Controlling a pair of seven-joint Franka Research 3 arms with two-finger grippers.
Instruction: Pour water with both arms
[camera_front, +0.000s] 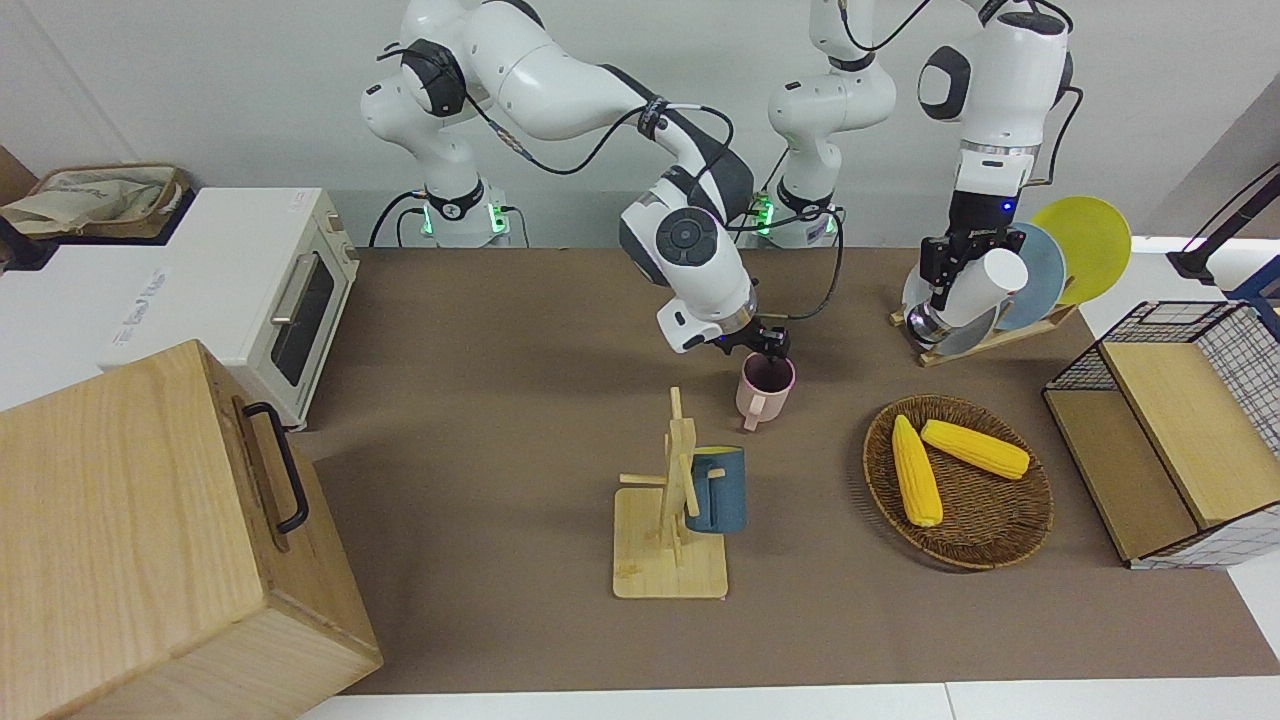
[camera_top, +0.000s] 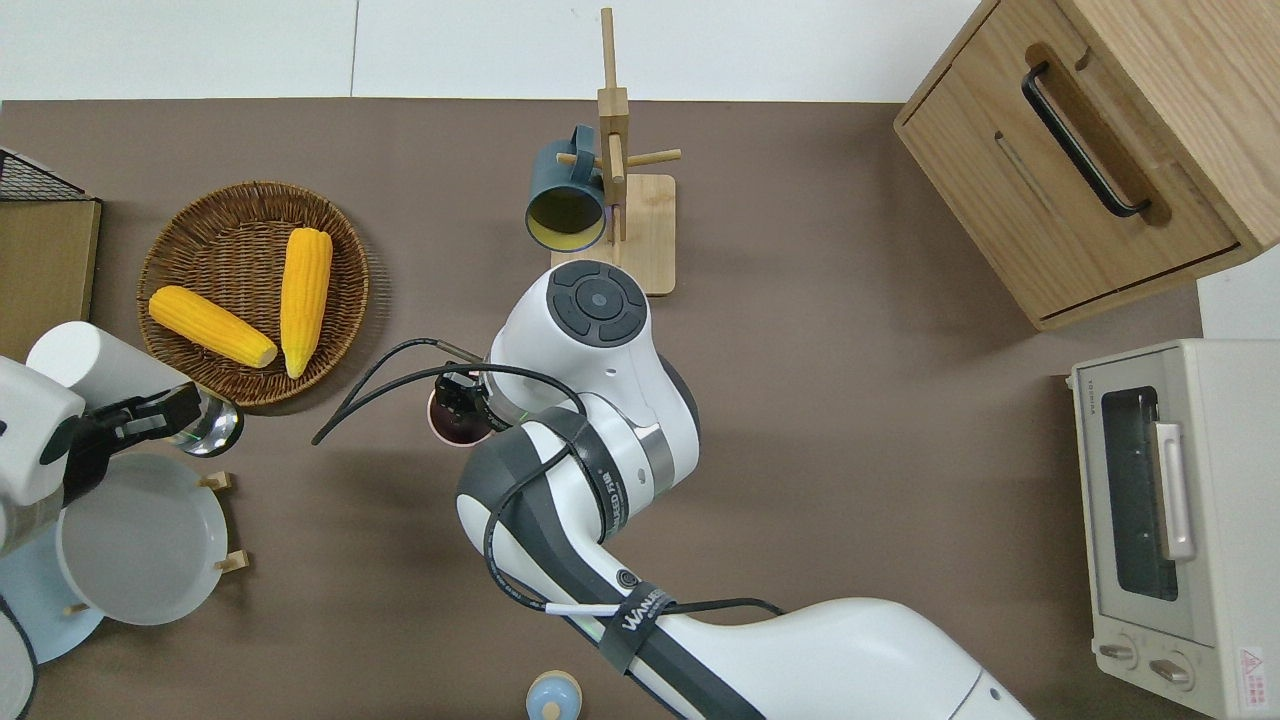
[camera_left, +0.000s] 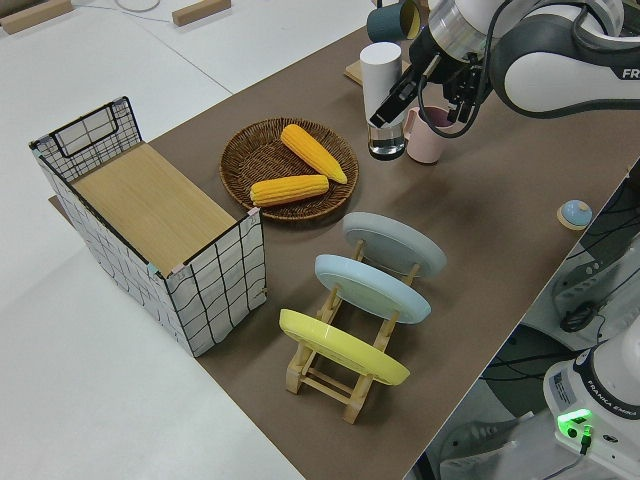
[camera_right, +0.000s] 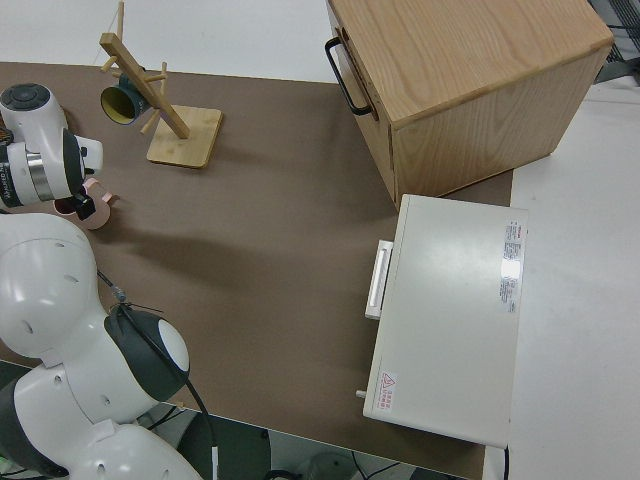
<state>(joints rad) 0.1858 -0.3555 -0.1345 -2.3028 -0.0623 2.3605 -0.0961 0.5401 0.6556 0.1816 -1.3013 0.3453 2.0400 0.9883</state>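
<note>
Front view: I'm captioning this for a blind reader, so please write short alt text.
The right gripper releases the rim of a pink mug standing on the brown table, while the left gripper holds a white bottle tilted in the air by a plate rack. A basket with two corn cobs sits nearby.

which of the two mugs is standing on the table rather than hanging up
The pink mug, with the right gripper at its rim. The dark blue mug hangs on its side from a peg of the wooden mug tree, farther from the robots.
</note>
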